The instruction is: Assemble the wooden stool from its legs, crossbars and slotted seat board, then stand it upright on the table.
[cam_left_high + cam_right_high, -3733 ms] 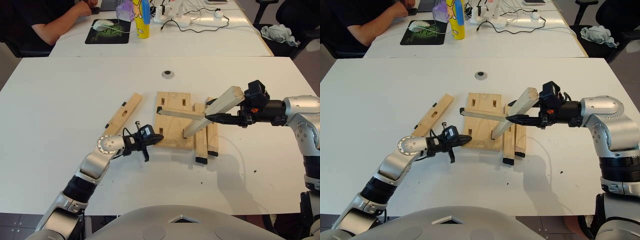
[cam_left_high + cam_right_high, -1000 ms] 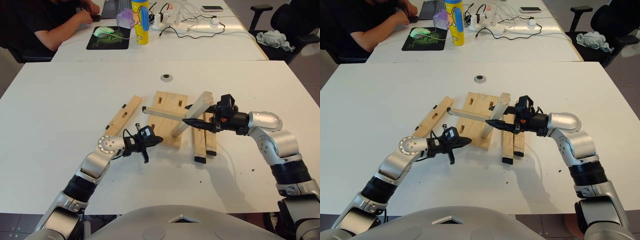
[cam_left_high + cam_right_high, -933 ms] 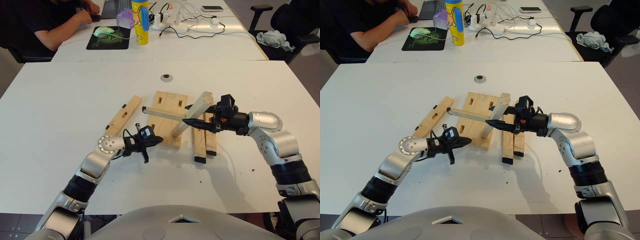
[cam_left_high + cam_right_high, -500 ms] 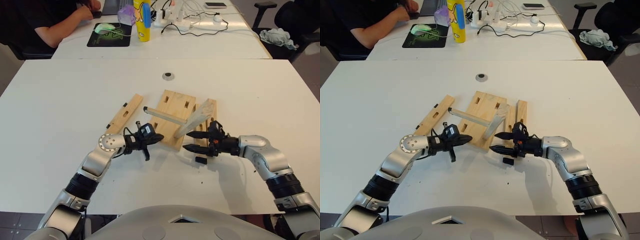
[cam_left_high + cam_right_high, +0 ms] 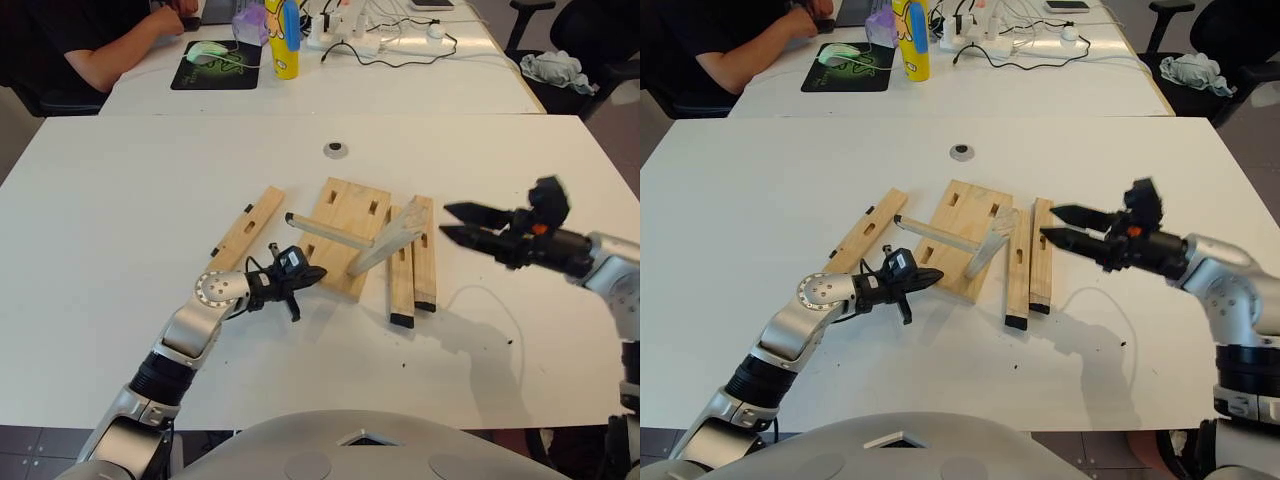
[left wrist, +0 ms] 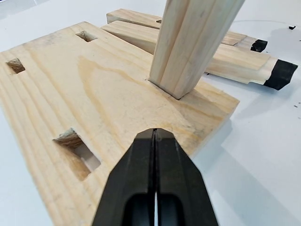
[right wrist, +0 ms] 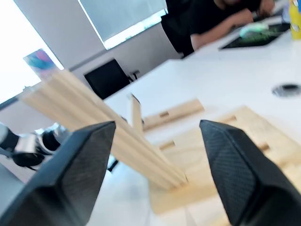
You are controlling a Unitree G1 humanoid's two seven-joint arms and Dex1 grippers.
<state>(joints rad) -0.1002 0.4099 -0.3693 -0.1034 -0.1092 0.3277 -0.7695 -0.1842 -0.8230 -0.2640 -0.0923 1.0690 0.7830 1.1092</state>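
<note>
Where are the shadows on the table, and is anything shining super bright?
Left eye view: a soft shadow lies on the table below the right gripper. Left wrist view: the seat board throws a dim shadow on the table beside its edge. Right wrist view: a window glows plain white, the brightest spot.

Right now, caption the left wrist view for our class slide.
Shut jaws face the slotted seat board, one leg standing in a slot.
</note>
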